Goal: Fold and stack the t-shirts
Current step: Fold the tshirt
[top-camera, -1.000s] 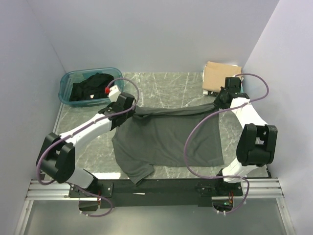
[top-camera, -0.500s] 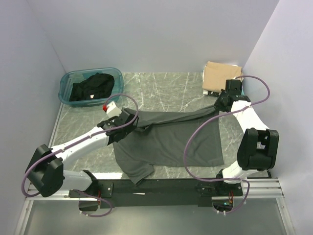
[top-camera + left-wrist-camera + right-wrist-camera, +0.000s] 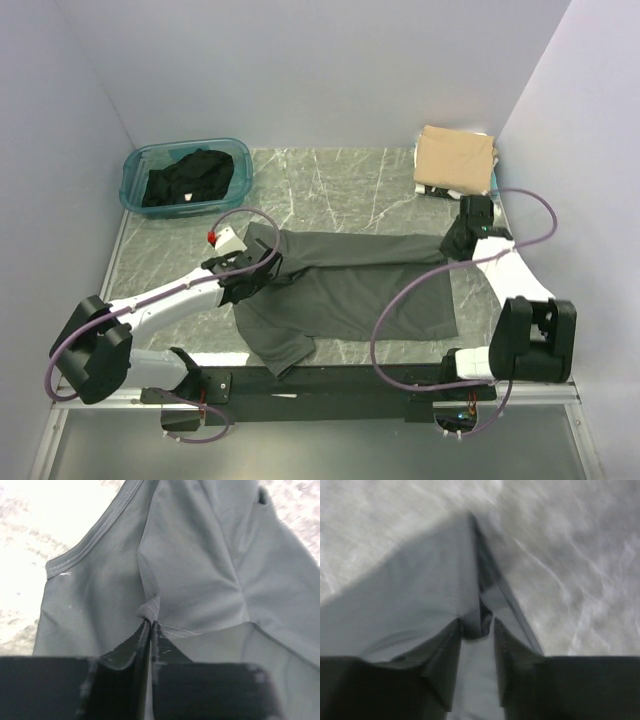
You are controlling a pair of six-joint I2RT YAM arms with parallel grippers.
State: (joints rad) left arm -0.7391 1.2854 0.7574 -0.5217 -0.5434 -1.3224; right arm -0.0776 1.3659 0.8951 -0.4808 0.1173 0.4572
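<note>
Pale lavender walls close in a grey marbled worktop. At its far-left corner a translucent teal tub is seen with a black t-shirt heaped inside. Nearer the near-left corner, the left gripper is clenched on a small pinch of stitched edge of the charcoal t-shirt. That shirt is spread across the middle of the worktop, with its far part doubled over toward the near edge and one sleeve reaching that edge. By the right edge the right gripper is seen with its jaws parted; the folded corner lies slack between them and is apparently released. A tan t-shirt is laid folded at the far-right corner. The step in hand is judged to be the laying-down of a lengthwise fold. For a clean result, the left pinch should be released only once the cloth is flat on the layer beneath. Both grippers should be lifted straight up, so that the fold line is not dragged. Bunching around the left pinch is best smoothed before another fold is begun.
</note>
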